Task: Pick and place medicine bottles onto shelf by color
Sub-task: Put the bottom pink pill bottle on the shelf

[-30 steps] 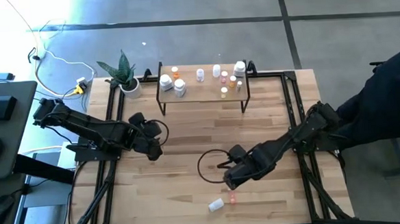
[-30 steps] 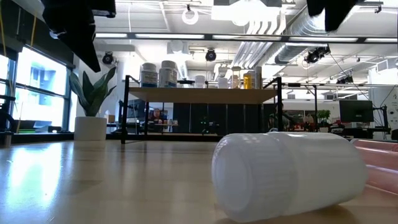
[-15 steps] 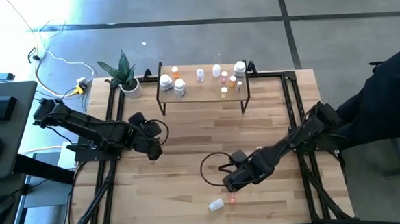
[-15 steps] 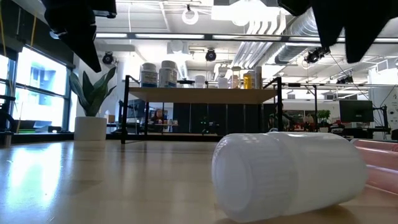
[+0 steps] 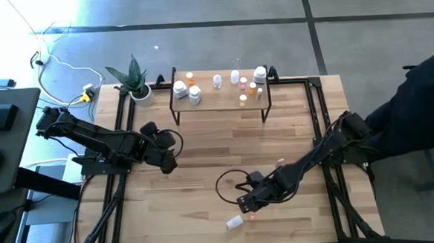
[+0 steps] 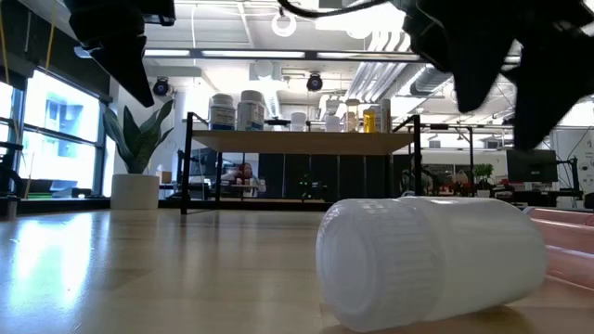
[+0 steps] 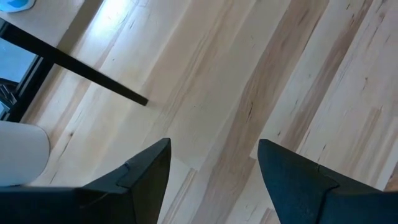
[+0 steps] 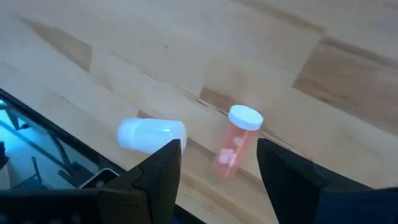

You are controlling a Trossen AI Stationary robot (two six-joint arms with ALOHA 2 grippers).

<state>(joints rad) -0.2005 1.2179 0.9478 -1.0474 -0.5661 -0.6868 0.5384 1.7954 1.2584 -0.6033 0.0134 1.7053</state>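
- Right gripper: jaws stand apart with nothing between them, poised over the near part of the table, just above a pinkish bottle lying on its side.
- A white bottle lies on its side close beside the pinkish one, near the table's front edge.
- Left gripper: jaws wide apart and holding nothing, over bare planks on the left side, well apart from the bottles.
- The shelf stands at the far edge, with about ten small bottles upright on it.
- A potted plant sits left of the shelf.
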